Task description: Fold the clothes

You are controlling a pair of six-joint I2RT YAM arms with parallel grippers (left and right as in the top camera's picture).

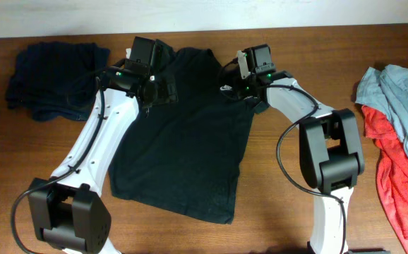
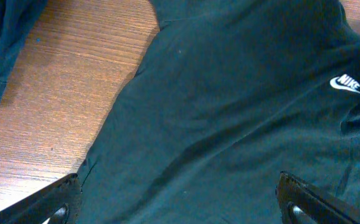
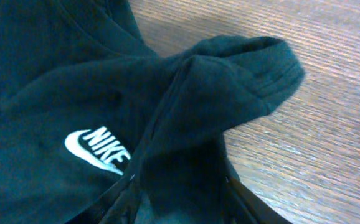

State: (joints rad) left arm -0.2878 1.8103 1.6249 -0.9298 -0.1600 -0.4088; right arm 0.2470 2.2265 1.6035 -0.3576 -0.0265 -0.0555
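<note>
A black Nike T-shirt (image 1: 183, 148) lay face up across the middle of the wooden counter (image 1: 34, 155), collar toward the top of the frame and hem toward the bottom. The right gripper (image 3: 180, 202) had its jaws part open around a bunched sleeve (image 3: 242, 68). In the right wrist view the cloth rose from the bottom centre toward the upper right, its hemmed cuff hanging over bare wood, with the white logo (image 3: 96, 149) just to its left.

The left gripper (image 2: 180, 205) hovered over the shirt's other shoulder with its jaws wide apart and nothing between them. Only flat black cloth and a strip of wood at the left showed beneath it.

A dark blue garment (image 1: 52, 77) sat in the upper left of the overhead frame, apparently already folded. A heap of grey-blue and red clothes (image 1: 398, 134) waited at the right edge, well apart from the shirt.

The step in hand looked like the first side fold — drawing that sleeve in over the chest. The next move would call for gripping the sleeve, carrying it toward the shirt's middle, laying it flat without dragging the body askew, and only then letting go. The left gripper would likely need to drop onto its own sleeve or side seam to mirror the fold.
</note>
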